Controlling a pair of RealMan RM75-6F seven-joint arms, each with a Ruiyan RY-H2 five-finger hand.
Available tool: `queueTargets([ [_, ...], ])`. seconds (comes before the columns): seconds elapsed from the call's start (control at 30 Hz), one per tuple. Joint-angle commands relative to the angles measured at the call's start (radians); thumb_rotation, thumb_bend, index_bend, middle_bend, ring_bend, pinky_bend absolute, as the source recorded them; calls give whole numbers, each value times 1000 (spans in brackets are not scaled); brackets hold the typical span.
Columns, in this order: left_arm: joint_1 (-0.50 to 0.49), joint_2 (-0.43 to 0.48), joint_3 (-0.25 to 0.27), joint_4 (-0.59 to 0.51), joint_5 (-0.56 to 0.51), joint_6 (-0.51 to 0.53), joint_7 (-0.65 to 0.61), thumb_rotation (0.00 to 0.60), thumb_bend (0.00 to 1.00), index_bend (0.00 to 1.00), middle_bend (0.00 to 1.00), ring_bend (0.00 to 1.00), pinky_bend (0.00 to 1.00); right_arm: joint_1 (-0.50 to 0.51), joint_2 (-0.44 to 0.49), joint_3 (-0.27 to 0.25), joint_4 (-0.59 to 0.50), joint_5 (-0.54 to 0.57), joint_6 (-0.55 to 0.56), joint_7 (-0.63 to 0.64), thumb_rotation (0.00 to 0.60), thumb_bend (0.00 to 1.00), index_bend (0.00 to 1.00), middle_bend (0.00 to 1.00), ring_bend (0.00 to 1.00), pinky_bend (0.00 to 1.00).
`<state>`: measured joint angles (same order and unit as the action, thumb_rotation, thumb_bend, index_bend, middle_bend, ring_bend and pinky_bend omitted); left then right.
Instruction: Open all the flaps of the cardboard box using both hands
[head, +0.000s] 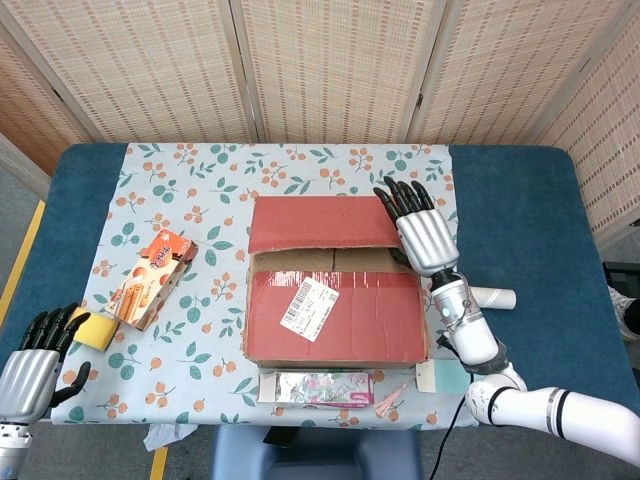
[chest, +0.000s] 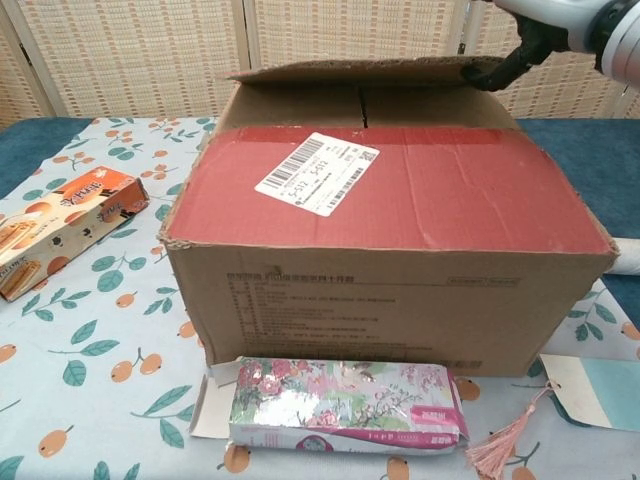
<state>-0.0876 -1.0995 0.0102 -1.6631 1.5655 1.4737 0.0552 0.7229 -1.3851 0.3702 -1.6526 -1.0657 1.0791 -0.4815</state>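
The cardboard box (head: 335, 340) (chest: 380, 285) stands mid-table, its top red. Its near flap (head: 360, 320) (chest: 440, 190), bearing a white label (head: 308, 305), lies flat. The far flap (head: 320, 222) is tilted up, so the chest view shows its brown underside (chest: 300, 100). My right hand (head: 418, 228) (chest: 560, 22) holds that flap's right corner, fingers spread over the top and thumb hooked under the edge. My left hand (head: 30, 372) hovers at the table's front left corner, fingers apart, holding nothing. The box's inside stays hidden.
An orange snack box (head: 150, 278) (chest: 60, 225) and a yellow block (head: 97, 330) lie left of the box. A floral packet (head: 315, 388) (chest: 345, 405) sits against its front. A white roll (head: 492, 296) and a teal card (head: 450, 378) lie to the right.
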Motion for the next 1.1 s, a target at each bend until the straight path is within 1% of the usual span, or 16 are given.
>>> queueTargets([
  [0.03,-3,1,1,2,-4,-9,-4,600,491,140,73,0,0,15,20,22,-12,25,-13,20,600,512,0,0,0,0],
  [0.17,-8,7,-5,8,-23,-24,-40,600,492,140,73,0,0,58,32,61,10,74,-41,30,600,511,0,0,0,0],
  [0.3,-11,19,-13,19,-46,-36,-94,600,491,145,73,0,0,113,28,96,73,144,-87,36,600,512,0,0,0,0],
  [0.43,-20,24,-17,35,-62,-61,-127,600,491,147,74,0,0,180,10,125,178,216,-140,39,600,511,0,0,0,0],
  [0.53,-30,28,-25,49,-86,-87,-156,600,491,147,74,0,0,238,-12,147,287,277,-196,57,600,511,0,0,0,0],
  [0.67,-35,31,-31,60,-102,-101,-181,600,492,148,75,0,0,271,-29,153,362,303,-231,75,600,512,0,0,0,0],
  [0.73,-37,32,-38,73,-126,-115,-202,600,492,148,75,0,0,300,-53,163,439,329,-281,117,600,511,0,0,0,0],
  [0.83,-34,29,-44,82,-144,-117,-214,600,493,150,75,0,0,332,-84,151,532,307,-328,165,600,511,0,0,0,0],
  [0.93,-35,26,-49,88,-157,-122,-214,600,493,151,75,0,0,346,-102,142,593,271,-341,210,600,511,0,0,0,0],
  [1.03,-37,23,-51,93,-173,-134,-204,600,493,152,75,0,0,341,-96,137,607,235,-337,257,600,511,0,0,0,0],
  [1.1,-37,21,-55,94,-185,-138,-197,600,493,152,75,0,0,326,-78,130,595,206,-324,286,600,512,0,0,0,0],
])
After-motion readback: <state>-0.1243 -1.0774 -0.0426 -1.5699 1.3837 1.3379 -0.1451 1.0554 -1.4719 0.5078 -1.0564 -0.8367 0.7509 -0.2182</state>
